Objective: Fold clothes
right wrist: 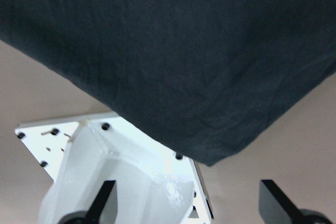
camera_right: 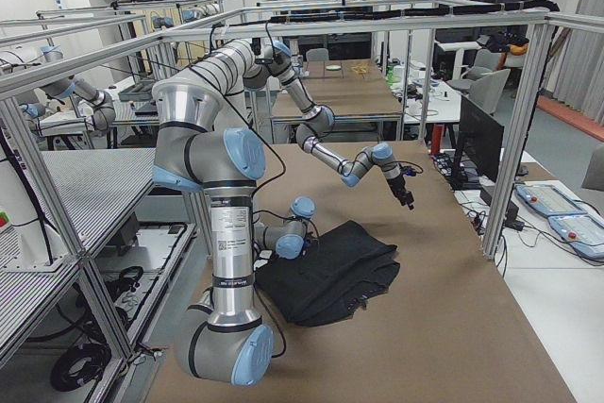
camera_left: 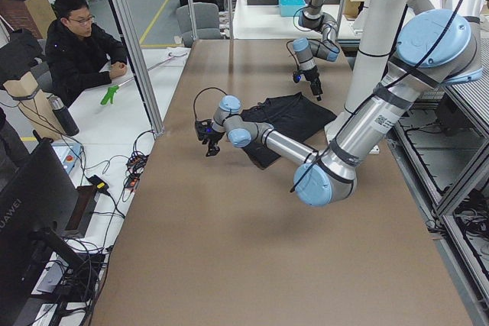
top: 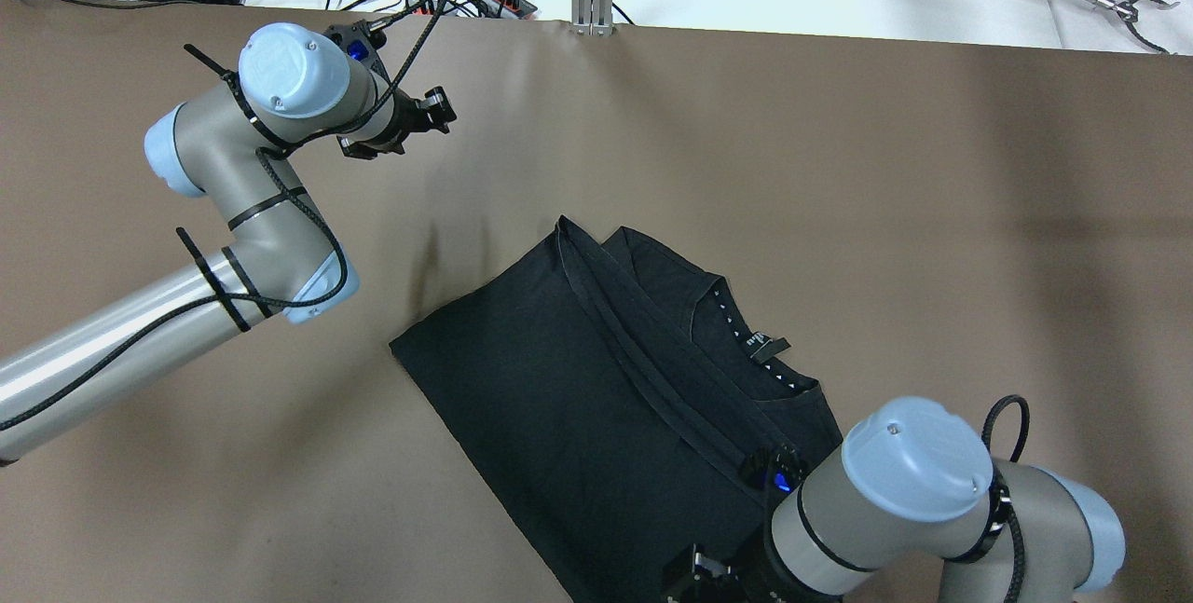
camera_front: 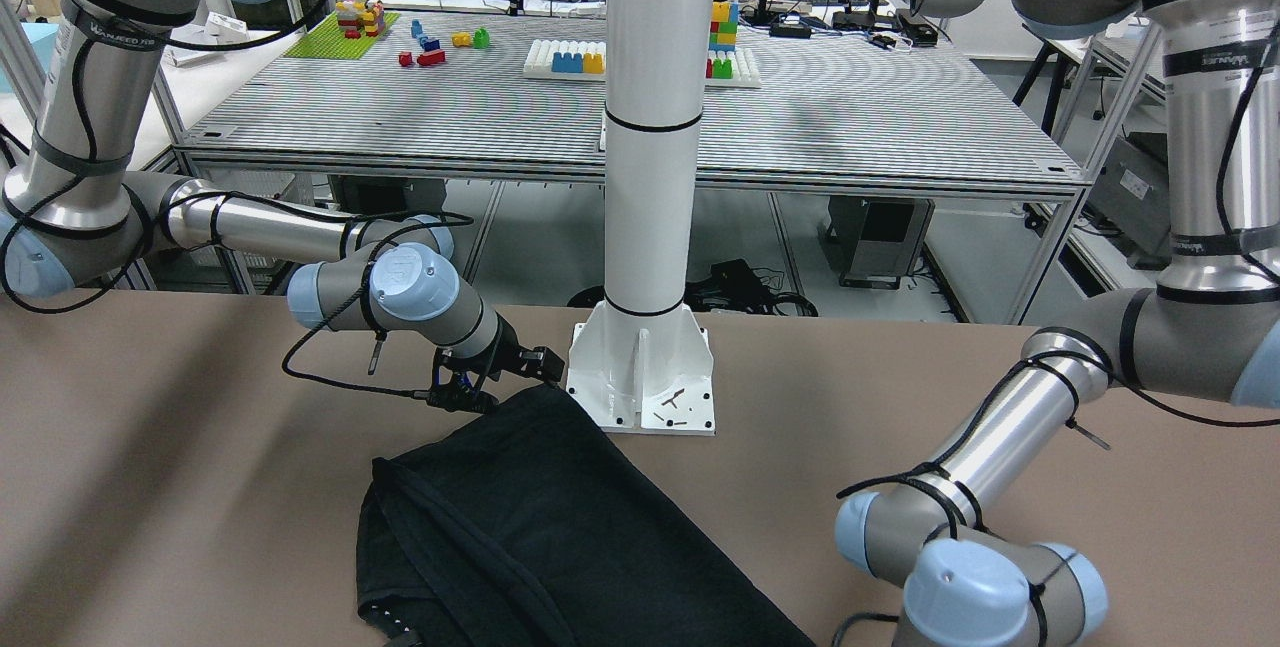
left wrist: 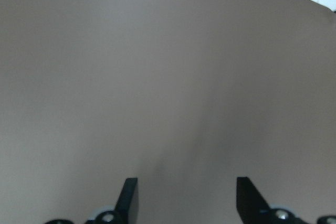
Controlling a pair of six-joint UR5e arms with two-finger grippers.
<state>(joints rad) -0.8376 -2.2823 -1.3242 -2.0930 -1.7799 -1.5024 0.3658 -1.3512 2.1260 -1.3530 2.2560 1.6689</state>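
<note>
**Right end effector (right wrist: 190, 199) at the cloth (top: 596, 398) corner by the base (camera_front: 640, 377)**

Closest to the base, the right end effector hovers with its fingers spread and nothing between them, just short of the black cloth's corner, which laps onto the base's edge. From that corner the cloth, partly folded, lies flat on the bench (top: 839, 165). Its long axis runs diagonally away from the base toward the left arm's side, so the cloth is straight ahead of the right end effector. Farthest from the base, the left end effector (left wrist: 187, 198) hangs over bare bench, fingers also spread and empty, well apart from the cloth. The right arm is clearly nearer, but the next grasp likely falls to the left arm, at the cloth's far end.
</note>
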